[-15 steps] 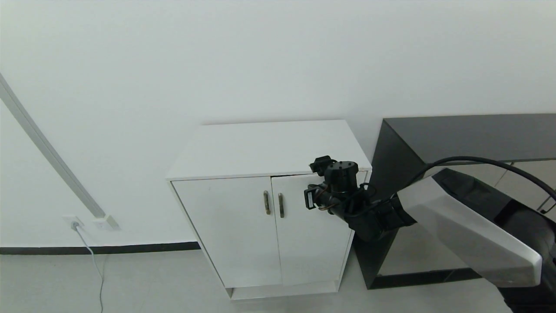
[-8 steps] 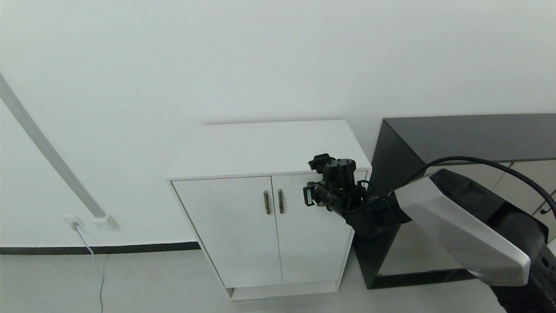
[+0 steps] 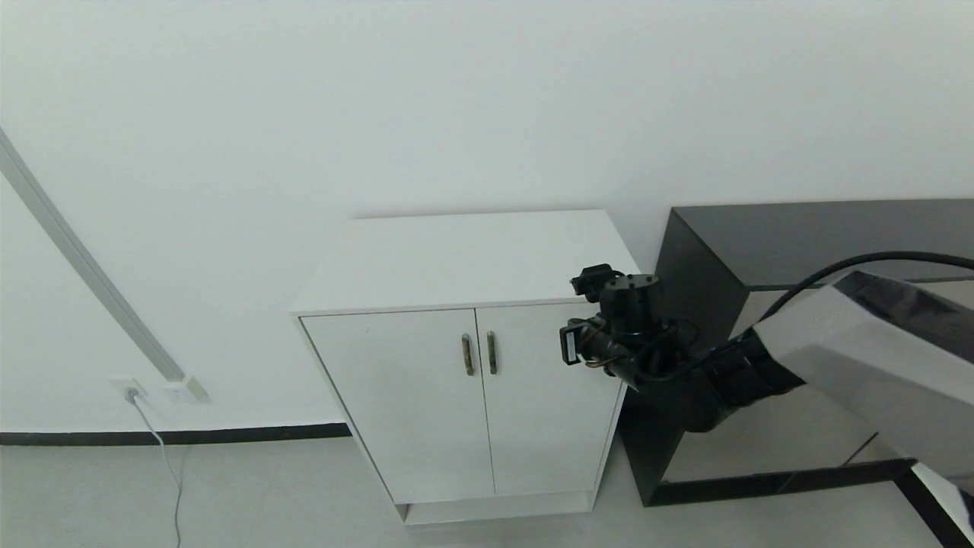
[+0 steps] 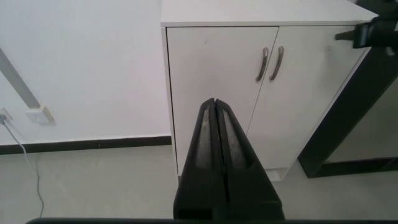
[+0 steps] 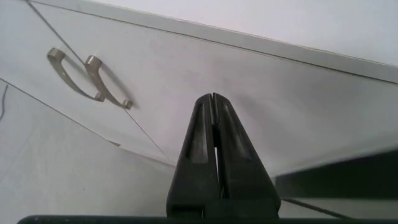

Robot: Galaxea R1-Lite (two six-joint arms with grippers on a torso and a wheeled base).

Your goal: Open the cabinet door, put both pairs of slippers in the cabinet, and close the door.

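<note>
- Head view: the white cabinet (image 3: pixel 456 259) stands at the centre of the frame against the wall. Its left door (image 3: pixel 403 403) and right door (image 3: pixel 548 426) are both shut, so the inside is hidden.
- The two handles (image 3: pixel 467 355) (image 3: pixel 491 352) sit side by side at the middle seam.
- The right gripper (image 3: pixel 568 350) hangs right of centre, in front of the right door's outer edge near the cabinet's upper right corner.
- A dark cabinet (image 3: pixel 799 236) fills the right of the frame. A wall socket (image 3: pixel 129 392) with a cable (image 3: pixel 163 449) is at the lower left.
- Against the earlier frames: a second ago the right door stood slightly ajar with the gripper against it. Now the door is flush and the gripper has drawn back toward the right.
- Left wrist view: the left gripper (image 4: pixel 215 101) has its fingers pressed together, pointing at the cabinet (image 4: pixel 211 68) from well back, over the floor (image 4: pixel 93 180).
- Right wrist view: the right gripper (image 5: pixel 213 96) has its fingers together and holds nothing. It is close to the right door (image 5: pixel 261 93) and apart from the handles (image 5: pixel 68 78).
</note>
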